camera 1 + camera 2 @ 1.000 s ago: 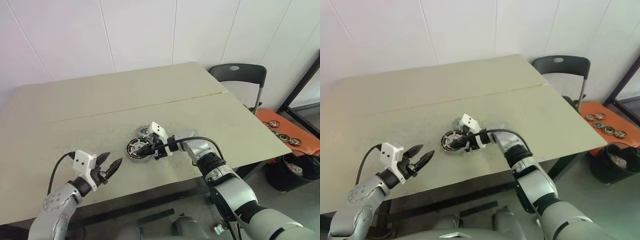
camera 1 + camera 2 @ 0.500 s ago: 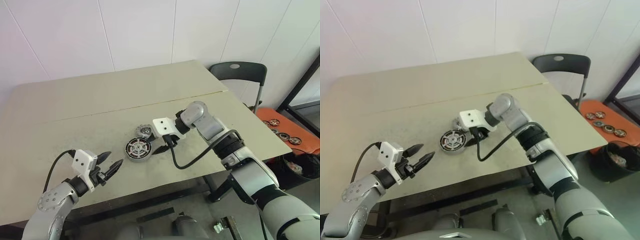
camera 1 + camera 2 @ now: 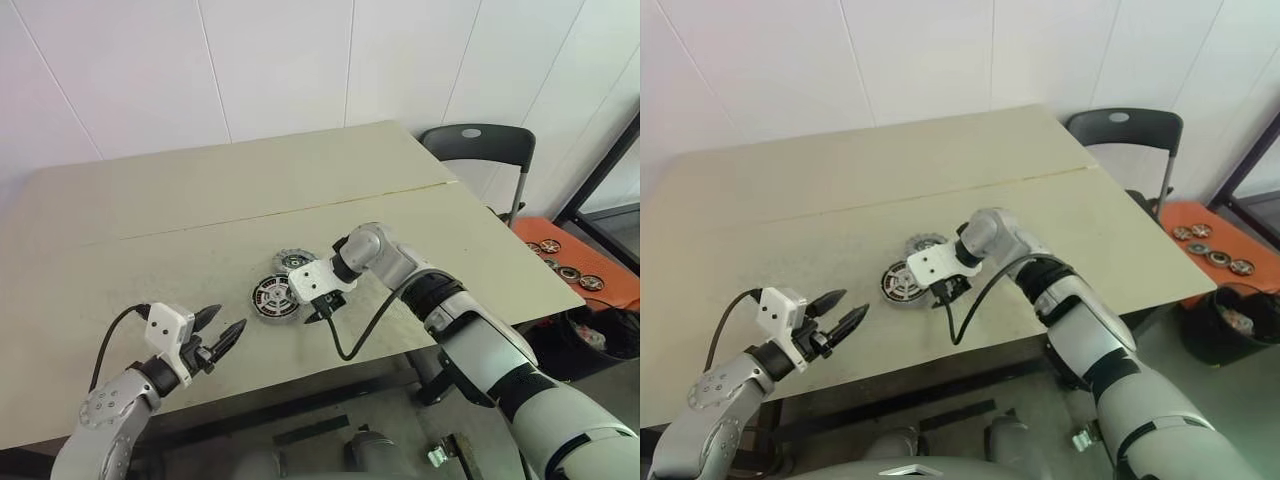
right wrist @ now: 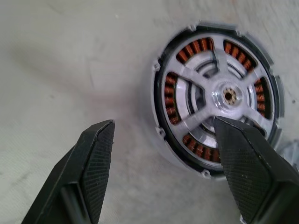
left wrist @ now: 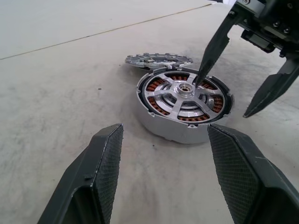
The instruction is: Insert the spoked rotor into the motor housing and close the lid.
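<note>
The motor housing (image 3: 275, 297) lies flat near the middle of the table (image 3: 150, 220). The spoked rotor (image 4: 219, 95) sits inside it, silvery spokes over the copper windings. The grey toothed lid (image 3: 293, 260) lies on the table just behind the housing, touching or nearly touching it. My right gripper (image 3: 318, 308) points down at the housing's right side and is open. One of its fingertips (image 5: 201, 79) hangs over the rotor near the hub, the other beside the housing. My left gripper (image 3: 228, 322) hovers open and empty in front-left of the housing.
A black folding chair (image 3: 478, 150) stands behind the table's right end. An orange surface (image 3: 575, 270) with several small round parts and a black bin (image 3: 600, 345) are on the right. The right arm's cable (image 3: 360, 340) loops over the table's front edge.
My right gripper, shut at the housing a second ago, has opened and let go. Its arm swung up and its wrist rolled to point down over the housing. The left arm stayed put.
</note>
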### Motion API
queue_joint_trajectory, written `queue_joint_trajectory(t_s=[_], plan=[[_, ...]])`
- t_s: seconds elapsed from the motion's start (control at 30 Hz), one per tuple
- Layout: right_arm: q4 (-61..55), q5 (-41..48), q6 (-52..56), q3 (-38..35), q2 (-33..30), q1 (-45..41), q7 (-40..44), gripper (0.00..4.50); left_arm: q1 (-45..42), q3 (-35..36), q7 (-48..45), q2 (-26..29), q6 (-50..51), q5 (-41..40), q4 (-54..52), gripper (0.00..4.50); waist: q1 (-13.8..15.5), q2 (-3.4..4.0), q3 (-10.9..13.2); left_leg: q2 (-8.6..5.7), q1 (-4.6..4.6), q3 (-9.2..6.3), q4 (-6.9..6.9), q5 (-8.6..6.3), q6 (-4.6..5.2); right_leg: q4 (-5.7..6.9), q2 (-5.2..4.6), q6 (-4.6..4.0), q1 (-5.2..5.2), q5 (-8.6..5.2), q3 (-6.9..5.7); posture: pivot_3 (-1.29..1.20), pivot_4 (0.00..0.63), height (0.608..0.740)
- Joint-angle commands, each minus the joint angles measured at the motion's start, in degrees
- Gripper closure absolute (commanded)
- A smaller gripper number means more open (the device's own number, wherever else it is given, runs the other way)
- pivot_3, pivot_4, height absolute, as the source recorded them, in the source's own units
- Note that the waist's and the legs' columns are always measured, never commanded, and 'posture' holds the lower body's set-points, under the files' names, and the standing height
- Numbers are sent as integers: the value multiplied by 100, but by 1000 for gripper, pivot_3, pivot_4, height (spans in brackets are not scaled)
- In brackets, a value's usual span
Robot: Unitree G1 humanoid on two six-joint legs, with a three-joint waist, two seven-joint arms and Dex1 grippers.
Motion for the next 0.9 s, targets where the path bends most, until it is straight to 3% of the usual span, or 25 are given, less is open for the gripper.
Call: queue_joint_trajectory(t_s=[0.03,0.37,0.7,0.9], plan=[[199,-211,-236,-4,11,-251,-287,1168,-80,-81,19,-28,-125,46,-77,1432,0,0,0,0,1,0,0,0,0,1,0,0,1,0,0,0,0,740],[530,-428,-489,-21,45,-292,-505,4170,-179,-154,26,-4,-105,65,-4,1432,-8,1,1,1,47,-1,-1,0,0,7,3,-2,41,-1,0,0,0,740],[446,-356,-509,-88,92,-297,-397,4170,-217,-186,44,-6,-108,131,46,1432,-4,1,2,0,84,2,-5,0,0,1,-1,13,74,-11,7,0,0,740],[-86,-16,-325,-124,-63,-143,484,4170,-158,-123,-13,22,-105,99,-17,1432,0,1,2,0,81,3,-9,0,0,-2,-1,0,72,-3,7,0,0,740]])
